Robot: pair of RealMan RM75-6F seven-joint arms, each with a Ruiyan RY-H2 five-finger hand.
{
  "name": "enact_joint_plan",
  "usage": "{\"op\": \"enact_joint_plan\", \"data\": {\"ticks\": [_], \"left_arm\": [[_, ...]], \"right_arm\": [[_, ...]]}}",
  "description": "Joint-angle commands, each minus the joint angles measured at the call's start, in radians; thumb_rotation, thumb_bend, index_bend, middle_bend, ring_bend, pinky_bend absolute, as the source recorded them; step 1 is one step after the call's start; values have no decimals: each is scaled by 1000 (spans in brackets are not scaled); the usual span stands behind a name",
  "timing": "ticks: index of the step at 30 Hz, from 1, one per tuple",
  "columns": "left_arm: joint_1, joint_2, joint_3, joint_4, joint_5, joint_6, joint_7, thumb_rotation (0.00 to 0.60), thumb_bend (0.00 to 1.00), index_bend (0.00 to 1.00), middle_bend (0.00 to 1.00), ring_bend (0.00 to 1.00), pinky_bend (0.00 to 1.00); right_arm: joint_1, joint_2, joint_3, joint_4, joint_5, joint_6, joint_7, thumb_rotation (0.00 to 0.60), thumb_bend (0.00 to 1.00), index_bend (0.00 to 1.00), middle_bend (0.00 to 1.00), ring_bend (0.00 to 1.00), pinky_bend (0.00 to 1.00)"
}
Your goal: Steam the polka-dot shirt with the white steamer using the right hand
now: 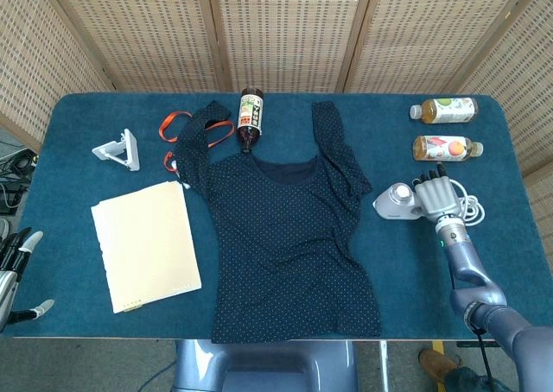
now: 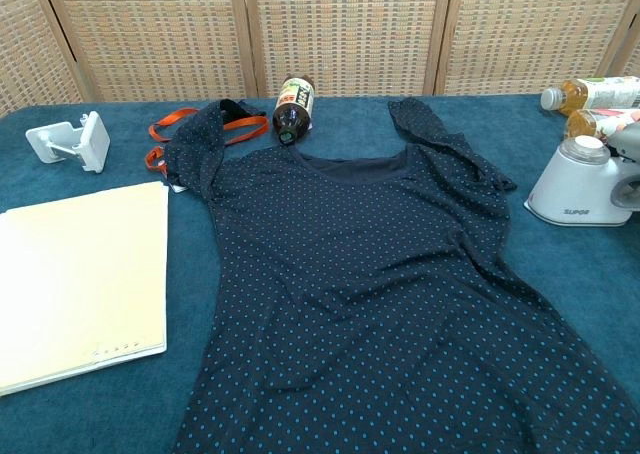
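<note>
Blue table: right hand on white steamer beside polka-dot shirt.

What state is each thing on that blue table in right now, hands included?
Polka-dot shirt: spread flat, sleeves rumpled.
White steamer: upright on the table, beside the shirt.
Right hand: fingers wrapped around the steamer.
Left hand: over the table's left edge, holding nothing.
Dark bottle: lying down, capped.
Two juice bottles: lying down.
Cream folder: closed, flat.
</note>
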Motion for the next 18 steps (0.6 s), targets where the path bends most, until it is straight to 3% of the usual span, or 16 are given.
{"op": "enact_joint_plan", "data": {"ticks": [1,6,12,18], "left_arm": [[-1,-1,0,-1,-1,-2,1,600,0,0,0,0,0],[-3,0,-1,-3,-6,-5,3,600,0,0,0,0,0],[-5,2,-1,0,-7,-9,-7,600,0,0,0,0,0],[-12,6,-5,8,-17,-20,-29,600,0,0,0,0,0]], "right_arm": [[2,-13,-9,29,-34,29,83,600,989,687,623,558,657],[2,-11,-24,63,-96,108,213,600,1000,848,676,645,853],[11,38,-43,75,-176,229,336,600,1000,864,678,650,888],[56,116,-20,30,-231,358,425,600,1000,867,679,655,895]]}}
